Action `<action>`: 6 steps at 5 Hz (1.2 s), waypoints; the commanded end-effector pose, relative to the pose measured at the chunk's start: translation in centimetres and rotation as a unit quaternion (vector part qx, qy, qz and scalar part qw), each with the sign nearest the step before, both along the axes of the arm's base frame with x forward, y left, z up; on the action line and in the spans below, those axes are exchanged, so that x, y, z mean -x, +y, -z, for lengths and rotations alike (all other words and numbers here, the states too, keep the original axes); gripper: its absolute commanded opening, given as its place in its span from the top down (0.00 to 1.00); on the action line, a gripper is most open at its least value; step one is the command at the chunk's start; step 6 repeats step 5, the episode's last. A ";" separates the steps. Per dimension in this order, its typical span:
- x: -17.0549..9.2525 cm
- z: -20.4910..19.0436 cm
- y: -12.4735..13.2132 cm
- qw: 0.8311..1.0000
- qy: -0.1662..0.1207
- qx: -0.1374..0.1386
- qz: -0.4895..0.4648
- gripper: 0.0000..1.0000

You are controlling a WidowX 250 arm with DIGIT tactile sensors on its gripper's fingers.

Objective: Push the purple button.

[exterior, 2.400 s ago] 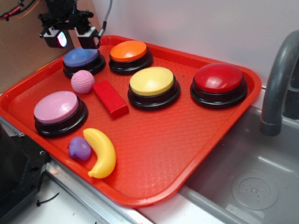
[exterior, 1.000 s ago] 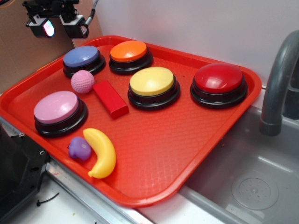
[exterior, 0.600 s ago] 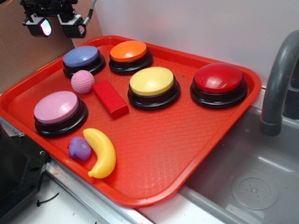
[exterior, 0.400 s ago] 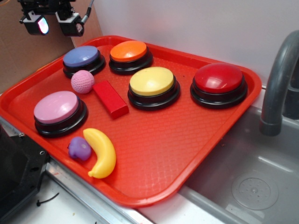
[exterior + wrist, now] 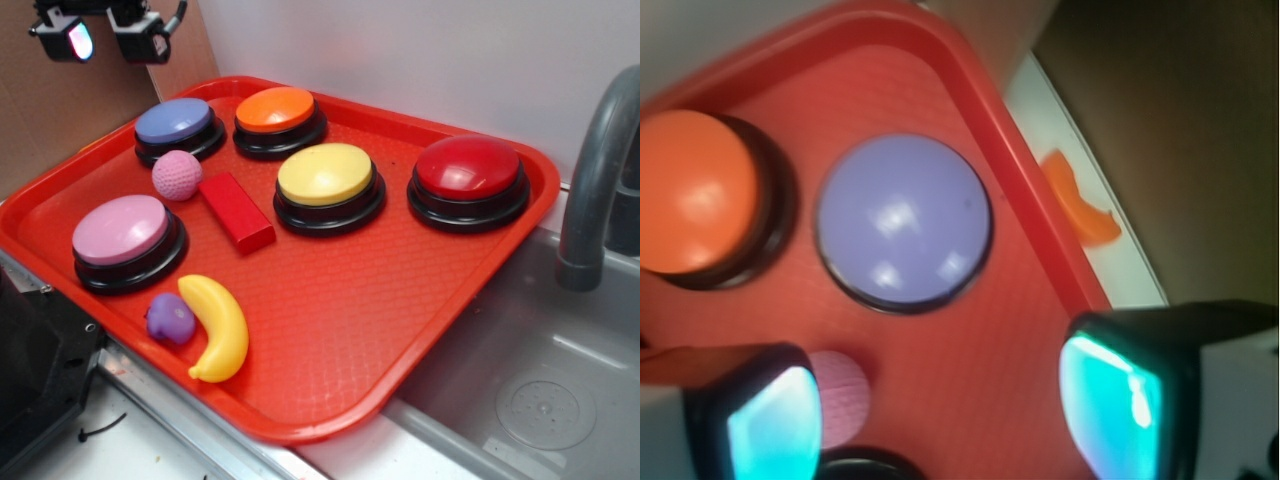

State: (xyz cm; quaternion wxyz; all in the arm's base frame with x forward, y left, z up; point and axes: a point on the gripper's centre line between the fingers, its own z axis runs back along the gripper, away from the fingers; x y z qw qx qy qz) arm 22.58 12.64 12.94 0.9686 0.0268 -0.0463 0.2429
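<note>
End effector [image 5: 98, 38] open above purple button [image 5: 174, 121]; 5 buttons on tray [image 5: 330, 330].

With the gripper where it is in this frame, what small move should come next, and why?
Probably a move back over the purple button, then down. The gripper hangs open and empty, high above the tray's far-left corner, touching nothing. In the wrist view the button lies ahead of the fingers, not between them, so it likely needs centring first.

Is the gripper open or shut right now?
Open: the gripper has its two fingers spread wide with nothing between them, above the purple button.
</note>
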 end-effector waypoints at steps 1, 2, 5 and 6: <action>0.2 -3.5 0.5 0.999 -0.037 -0.015 0.010 0.00; 0.4 -4.1 0.0 0.999 -0.043 -0.017 0.018 0.00; 1.6 -4.2 -0.4 0.995 -0.103 0.007 -0.012 0.00; 1.6 -4.2 -0.4 0.995 -0.103 0.007 -0.012 0.00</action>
